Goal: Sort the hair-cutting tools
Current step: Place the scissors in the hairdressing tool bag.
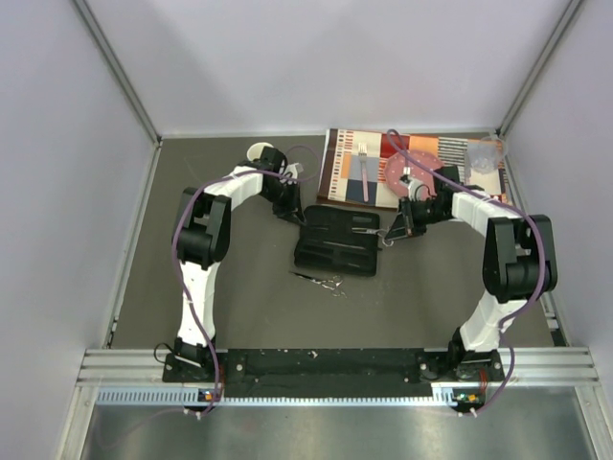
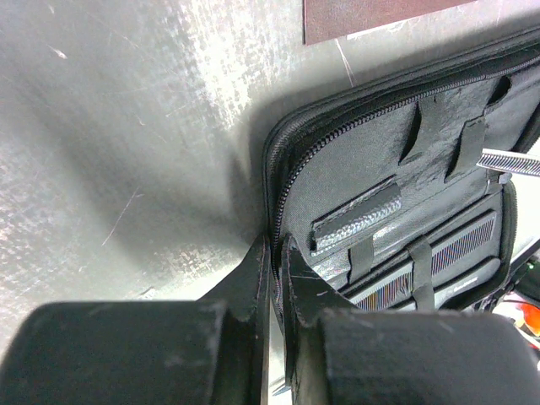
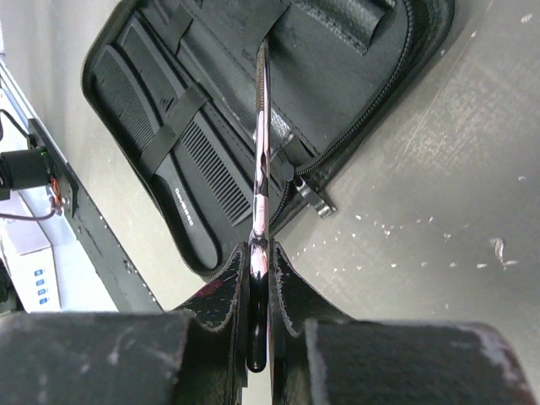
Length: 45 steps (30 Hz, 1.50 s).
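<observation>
The black zip case [image 1: 335,251] lies open in the middle of the table. My left gripper [image 1: 293,213] is shut on its zipper rim [image 2: 272,181] at the far left corner. My right gripper [image 3: 260,249] is shut on a thin silver pair of scissors [image 3: 261,126], its blade reaching over the case's upper half, where its tip [image 2: 510,162] shows near an elastic loop. Two black combs [image 3: 207,164] [image 3: 126,97] sit strapped in the other half. A second pair of scissors [image 1: 324,281] lies loose on the table just in front of the case.
A striped placemat [image 1: 337,163] at the back right carries a pink-handled fork [image 1: 364,172] and a pink plate [image 1: 421,172]. A clear cup [image 1: 484,153] stands beyond them. White walls enclose the table on three sides.
</observation>
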Available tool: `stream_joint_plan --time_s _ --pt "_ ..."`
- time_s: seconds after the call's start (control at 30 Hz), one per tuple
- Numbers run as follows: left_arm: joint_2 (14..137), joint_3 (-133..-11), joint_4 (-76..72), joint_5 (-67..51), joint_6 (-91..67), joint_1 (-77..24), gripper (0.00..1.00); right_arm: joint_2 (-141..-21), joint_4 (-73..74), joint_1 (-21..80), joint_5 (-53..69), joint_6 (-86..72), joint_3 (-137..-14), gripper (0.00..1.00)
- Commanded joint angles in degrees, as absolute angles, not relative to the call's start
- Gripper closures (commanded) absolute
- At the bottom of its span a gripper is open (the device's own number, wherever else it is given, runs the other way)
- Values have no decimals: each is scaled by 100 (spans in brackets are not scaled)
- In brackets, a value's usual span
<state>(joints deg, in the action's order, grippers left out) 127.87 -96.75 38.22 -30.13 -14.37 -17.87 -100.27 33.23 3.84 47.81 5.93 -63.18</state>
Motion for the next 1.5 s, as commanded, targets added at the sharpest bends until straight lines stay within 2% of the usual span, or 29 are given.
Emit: stream_joint_plan --time_s 0.0,0.53,0.73,0.83,0.87,0.9,0.93,1.03,1.27,1.4,1.47 --pt "13008 -9607 3612 -2382 -1309 -1644 93 -10125 2769 351 5220 449 -6407 100" --pt "12955 -9527 3595 -2408 -1371 -1652 93 -10696 2373 351 6284 580 -6390 100" --pt "12955 -9466 3586 -2408 -1371 -1661 93 -10968 2338 343 6302 493 -6477 100" --pt "12955 -9466 3595 -2347 -1371 -1661 93 -11144 2417 343 5688 115 -6662 99" --pt "12946 -9457 3586 -2329 -1371 -1661 93 -11171 2417 351 5556 62 -6706 88" --pt "12938 -9466 3586 -2329 -1371 -1661 93 -11153 2417 343 5259 -34 -6706 80" --pt "12929 -9466 3586 -2312 -1371 -1661 93 -11127 2408 351 5143 -148 -6706 65" --pt "12894 -9457 3595 -2276 -1371 -1661 93 -10960 2417 343 4668 -246 -6732 48" --pt "12867 -9457 3595 -2233 -1362 -1661 93 -10468 2408 343 3526 -711 -6785 37" --pt "12850 -9457 3595 -2215 -1354 -1661 93 -10213 2426 343 2910 -949 -6654 37" --pt "12823 -9448 3577 -2223 -1362 -1661 93 -10195 2373 360 2900 -1124 -6575 43"
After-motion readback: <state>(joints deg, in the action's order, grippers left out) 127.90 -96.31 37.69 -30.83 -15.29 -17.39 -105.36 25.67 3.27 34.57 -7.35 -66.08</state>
